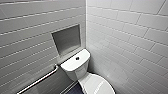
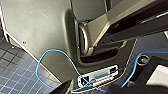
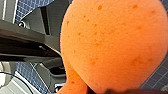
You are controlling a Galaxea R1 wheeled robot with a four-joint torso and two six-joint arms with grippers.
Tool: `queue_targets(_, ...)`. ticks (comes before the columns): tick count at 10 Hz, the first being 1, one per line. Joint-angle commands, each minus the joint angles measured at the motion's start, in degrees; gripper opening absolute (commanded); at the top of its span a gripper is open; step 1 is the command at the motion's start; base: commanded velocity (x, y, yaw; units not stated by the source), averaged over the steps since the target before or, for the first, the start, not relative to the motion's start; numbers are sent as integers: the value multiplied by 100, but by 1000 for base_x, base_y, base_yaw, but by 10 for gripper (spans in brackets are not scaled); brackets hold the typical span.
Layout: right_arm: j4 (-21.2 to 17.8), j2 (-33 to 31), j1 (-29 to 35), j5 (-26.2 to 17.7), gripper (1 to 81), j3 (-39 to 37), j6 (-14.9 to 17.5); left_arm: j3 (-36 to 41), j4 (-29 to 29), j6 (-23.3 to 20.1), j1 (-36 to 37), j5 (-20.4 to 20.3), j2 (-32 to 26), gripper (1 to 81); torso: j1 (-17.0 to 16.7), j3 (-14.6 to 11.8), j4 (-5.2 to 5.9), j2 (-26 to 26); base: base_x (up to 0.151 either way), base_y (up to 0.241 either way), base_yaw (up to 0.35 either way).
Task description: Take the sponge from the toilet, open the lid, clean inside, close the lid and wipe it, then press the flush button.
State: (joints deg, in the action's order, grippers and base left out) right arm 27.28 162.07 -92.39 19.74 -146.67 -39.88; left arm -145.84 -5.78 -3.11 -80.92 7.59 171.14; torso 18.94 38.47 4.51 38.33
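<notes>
The right gripper (image 3: 107, 91) pinches the orange-red porous sponge (image 3: 112, 45). Grip firmly; raise the shut white oval lid (image 1: 97, 85) by its rim.

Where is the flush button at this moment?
In the head view, the flush button sits in the middle of the white tank top, just below the wall niche.

Soft light falls evenly; glare streaks the lid (image 1: 99, 86). The wall niche (image 1: 67, 40) lies shadowed. The sponge (image 3: 110, 45) shows brightly lit.
</notes>
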Motion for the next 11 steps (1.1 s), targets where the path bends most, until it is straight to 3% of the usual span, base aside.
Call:
queue_targets(1,128,-41,-91,-277,10,-19,15,-15,68,-23,54,348,8,811,-365,-559,0,-567,0,0,0)
queue_targets(5,119,3,-91,-286,10,-89,15,-15,68,-23,54,348,8,811,-914,-1407,0,-1393,0,0,0)
queue_targets(6,111,20,-91,-303,10,-89,7,-15,60,-23,54,348,8,811,-1038,-1034,0,-1581,0,0,0)
queue_targets(7,111,38,-91,-304,10,-124,15,-15,68,-23,54,348,8,811,-1158,-1204,0,-1753,0,0,0)
queue_targets(11,110,178,-91,-304,10,-353,6,-15,68,-23,54,348,26,811,-1654,-1316,0,-2516,0,0,0)
